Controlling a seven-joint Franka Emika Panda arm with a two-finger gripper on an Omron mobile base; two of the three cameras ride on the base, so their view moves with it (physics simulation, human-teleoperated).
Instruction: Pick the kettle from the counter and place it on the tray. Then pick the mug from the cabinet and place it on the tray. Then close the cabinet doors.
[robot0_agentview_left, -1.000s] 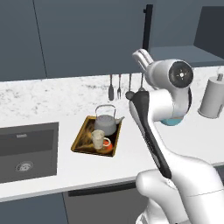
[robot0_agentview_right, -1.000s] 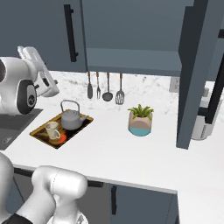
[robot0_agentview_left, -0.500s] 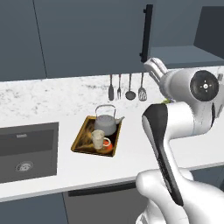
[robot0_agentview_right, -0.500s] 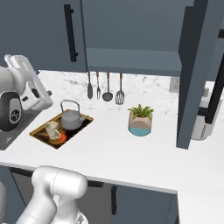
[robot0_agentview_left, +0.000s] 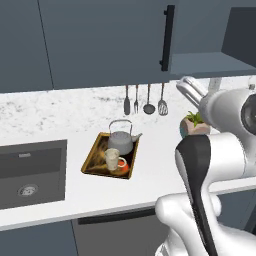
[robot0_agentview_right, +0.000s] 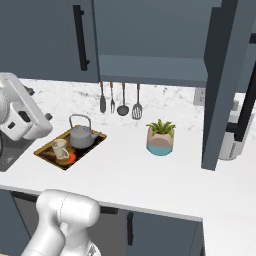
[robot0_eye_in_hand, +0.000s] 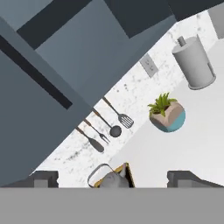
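The kettle (robot0_agentview_left: 121, 141) and the mug (robot0_agentview_left: 112, 160) stood together on the tray (robot0_agentview_left: 93, 157) on the bench (robot0_agentview_left: 150, 175), beside the sink (robot0_agentview_left: 30, 172). The pincer (robot0_eye_in_hand: 112, 178) was spread and empty. A cabinet door (robot0_agentview_right: 220, 90) stood open right of the plant pot (robot0_agentview_right: 160, 141).

In the hand view the kettle (robot0_eye_in_hand: 110, 178) is cut off by the bottom edge, showing just its handle arch and top, beside a corner of the tray (robot0_eye_in_hand: 124, 171). In the left base view the arm hides part of the plant pot (robot0_agentview_left: 194, 125) right of the kettle (robot0_agentview_left: 120, 141).
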